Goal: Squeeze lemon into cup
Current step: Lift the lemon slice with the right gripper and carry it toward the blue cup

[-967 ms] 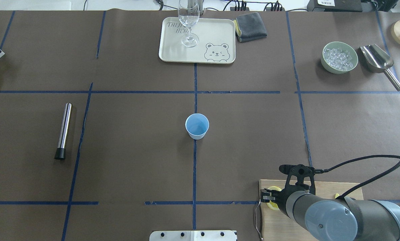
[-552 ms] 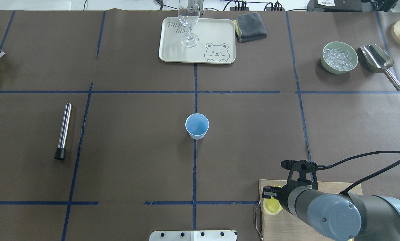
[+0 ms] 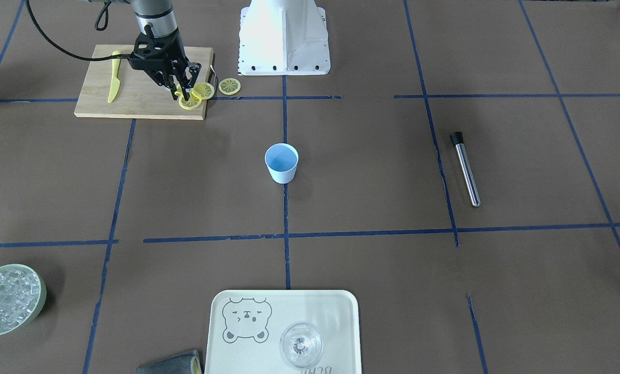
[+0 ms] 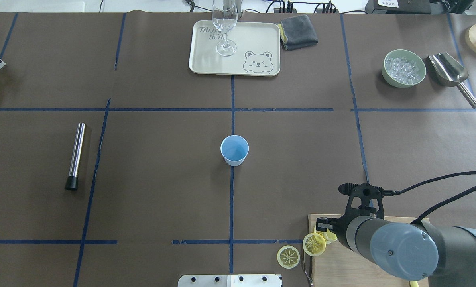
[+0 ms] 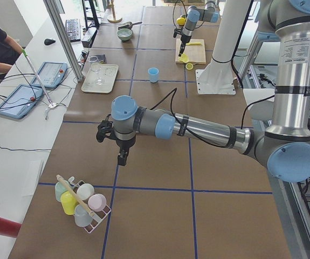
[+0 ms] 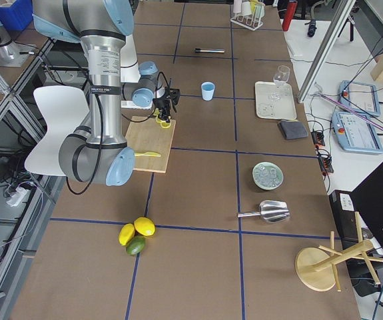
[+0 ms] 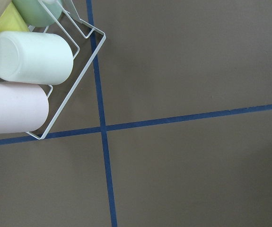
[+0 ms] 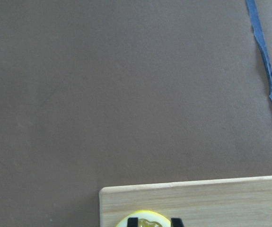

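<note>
Right gripper pinching a lemon slice over the cutting board

The lemon slice is sitting between the right gripper fingers, the jaws narrowed onto it and apparently gripping it, though only its top edge is showing. It is hanging above the cutting board corner nearest the cup, which is standing well apart from the board. A loose slice is lying just beside the board. The left gripper is hanging far from the board, and I cannot tell how its jaws are standing.

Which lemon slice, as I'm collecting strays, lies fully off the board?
The slice lying alone on the brown table beside the cutting board; the others overlap it.
</note>
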Motion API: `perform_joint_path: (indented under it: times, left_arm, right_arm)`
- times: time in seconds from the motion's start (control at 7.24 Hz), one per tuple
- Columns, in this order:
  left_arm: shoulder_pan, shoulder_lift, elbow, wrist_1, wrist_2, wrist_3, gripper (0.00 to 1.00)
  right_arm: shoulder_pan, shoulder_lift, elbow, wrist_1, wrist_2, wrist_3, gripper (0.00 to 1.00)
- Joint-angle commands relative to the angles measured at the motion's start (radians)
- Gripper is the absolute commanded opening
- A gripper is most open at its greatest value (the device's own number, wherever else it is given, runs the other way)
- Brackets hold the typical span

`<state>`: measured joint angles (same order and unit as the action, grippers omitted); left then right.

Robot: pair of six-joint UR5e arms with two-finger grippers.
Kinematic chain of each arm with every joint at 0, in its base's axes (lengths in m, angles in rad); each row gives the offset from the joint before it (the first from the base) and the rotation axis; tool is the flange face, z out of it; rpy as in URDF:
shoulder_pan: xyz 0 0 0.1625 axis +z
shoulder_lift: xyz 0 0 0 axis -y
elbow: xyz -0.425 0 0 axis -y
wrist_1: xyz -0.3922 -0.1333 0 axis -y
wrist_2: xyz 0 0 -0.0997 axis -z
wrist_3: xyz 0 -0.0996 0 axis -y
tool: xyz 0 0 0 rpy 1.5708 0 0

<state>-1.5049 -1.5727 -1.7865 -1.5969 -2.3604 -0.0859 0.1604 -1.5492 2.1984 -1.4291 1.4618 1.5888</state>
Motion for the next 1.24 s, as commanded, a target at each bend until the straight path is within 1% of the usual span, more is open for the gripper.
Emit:
perform_joint_path:
  times: [0.0,0.14,0.28,0.41,0.55,0.69,0.83,0.97,1.1]
  left_arm:
    - [0.000,-0.001,-0.001,0.000,0.000,0.000,1.00]
    - [0.000,0.000,-0.002,0.000,-0.002,0.000,1.00]
    - [0.000,0.000,-0.002,0.000,-0.003,0.000,1.00]
    - [0.000,0.000,-0.002,0.000,-0.003,-0.002,1.00]
    - [0.000,-0.001,-0.001,0.000,-0.005,-0.002,1.00]
    - [0.000,-0.001,0.004,0.000,-0.005,0.000,1.00]
    - [0.000,-0.006,0.005,0.000,-0.005,0.000,1.00]
    - [0.000,-0.006,0.006,0.000,-0.005,0.000,1.00]
    - [0.000,-0.006,0.006,0.000,-0.007,0.000,1.00]
  right_arm:
    - [0.062,0.000,0.026,-0.014,0.058,-0.009,0.33]
    - [0.076,0.004,0.052,-0.049,0.081,-0.021,0.34]
    - [0.109,0.059,0.055,-0.091,0.103,-0.044,0.34]
    - [0.125,0.158,0.047,-0.187,0.115,-0.053,0.34]
    - [0.157,0.302,0.032,-0.320,0.117,-0.087,0.34]
    - [0.203,0.427,-0.010,-0.411,0.135,-0.131,0.34]
    - [0.264,0.502,-0.073,-0.415,0.184,-0.135,0.34]
    - [0.315,0.600,-0.171,-0.410,0.201,-0.160,0.34]
    - [0.349,0.709,-0.304,-0.409,0.206,-0.180,0.34]
